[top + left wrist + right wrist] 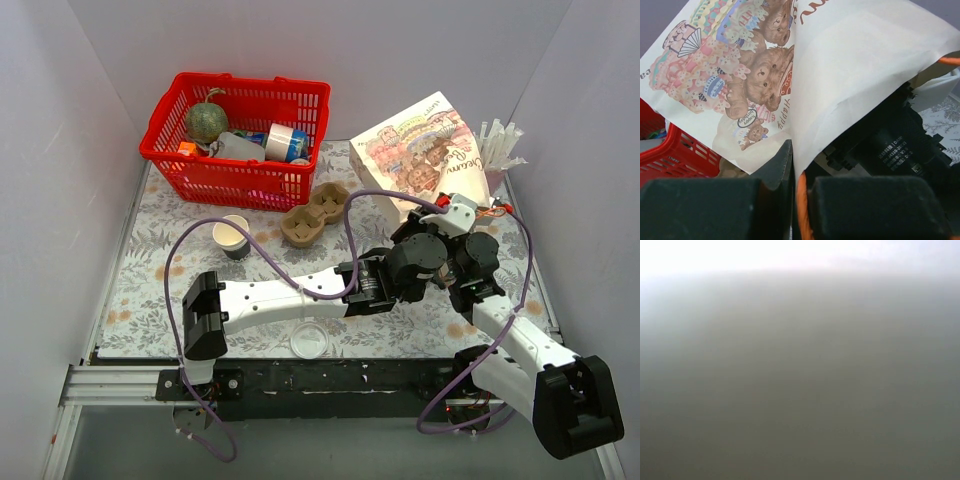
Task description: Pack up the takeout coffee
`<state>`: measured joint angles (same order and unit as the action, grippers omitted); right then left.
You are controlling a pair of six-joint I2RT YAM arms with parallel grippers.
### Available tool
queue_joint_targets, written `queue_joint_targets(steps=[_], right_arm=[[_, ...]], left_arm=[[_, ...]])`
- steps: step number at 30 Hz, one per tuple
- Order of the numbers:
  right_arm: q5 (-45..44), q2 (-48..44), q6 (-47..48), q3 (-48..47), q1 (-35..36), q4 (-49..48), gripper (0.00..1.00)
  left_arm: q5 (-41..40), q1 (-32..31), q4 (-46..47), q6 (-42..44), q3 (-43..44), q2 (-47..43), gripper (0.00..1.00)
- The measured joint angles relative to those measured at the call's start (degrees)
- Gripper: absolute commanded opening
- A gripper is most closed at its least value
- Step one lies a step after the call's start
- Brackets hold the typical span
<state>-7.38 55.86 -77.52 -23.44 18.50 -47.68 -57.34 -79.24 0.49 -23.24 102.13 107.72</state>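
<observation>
The left pincer (799, 205) is clamped shut on the rim of the paper bag (860, 75), with the bag's orange handle (801, 210) caught between its dark pads. We judge that it pinches the rim to keep the mouth lifted and steady for loading. Just beside it, the black right arm (890, 145) reaches under the raised paper. The right pincer is out of sight inside the bag and its own camera gives only a grey blur. Its jaws stand wide, and we cannot tell whether they touch anything, though we guess they spread the mouth from within. In the overhead view the bag, printed with teddy bears, stands at about 2 o'clock on the floral worktop (150, 290). The takeout coffee (233, 238), a cream cup with a dark lower band, stands upright on the worktop well apart at 9 o'clock from the pincers. It is held by neither arm and not yet packed, and its top looks uncovered. A round lid (308, 340) lies at 7 o'clock near the front edge. A cardboard cup carrier (315, 213) sits between cup and bag, and a red basket (235, 140) of oddments fills 10 o'clock.
</observation>
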Motion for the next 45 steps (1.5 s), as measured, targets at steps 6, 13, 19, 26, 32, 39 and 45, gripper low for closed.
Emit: queue_joint_targets(steps=[6,13,19,26,32,39,45], right_arm=[[-1.49,-0.5,-0.79,0.42,0.0,-0.87,0.94],[-1.44,-0.13,-0.92,-0.13,0.0,2.03,0.89],[-2.14,-0.09,-0.9,-0.46,0.0,4.46,0.78],[-2.75,-0.09,-0.46,-0.46,0.0,4.46,0.52],[-2.75,-2.23,0.59,-0.24,0.0,6.23,0.47],[-2.97,-8.72,6.29,0.22,0.0,15.19,0.45],[-3.41,-15.39,11.91,0.79,0.0,23.17,0.43]], left_arm=[[0.17,0.37,-0.55,-1.46,-1.31,-0.79,0.0],[0.72,0.37,-0.87,-2.51,-1.31,-0.79,0.0],[0.83,0.37,-2.01,-2.56,-1.51,-0.79,0.0],[0.72,0.37,-2.25,-2.8,-1.53,-0.79,0.0],[0.98,1.07,-5.11,-7.04,-1.49,-0.85,0.0],[3.56,4.57,-9.62,-14.88,-3.1,-2.82,0.0],[4.68,6.29,-12.28,-19.74,-4.37,-4.09,0.0]])
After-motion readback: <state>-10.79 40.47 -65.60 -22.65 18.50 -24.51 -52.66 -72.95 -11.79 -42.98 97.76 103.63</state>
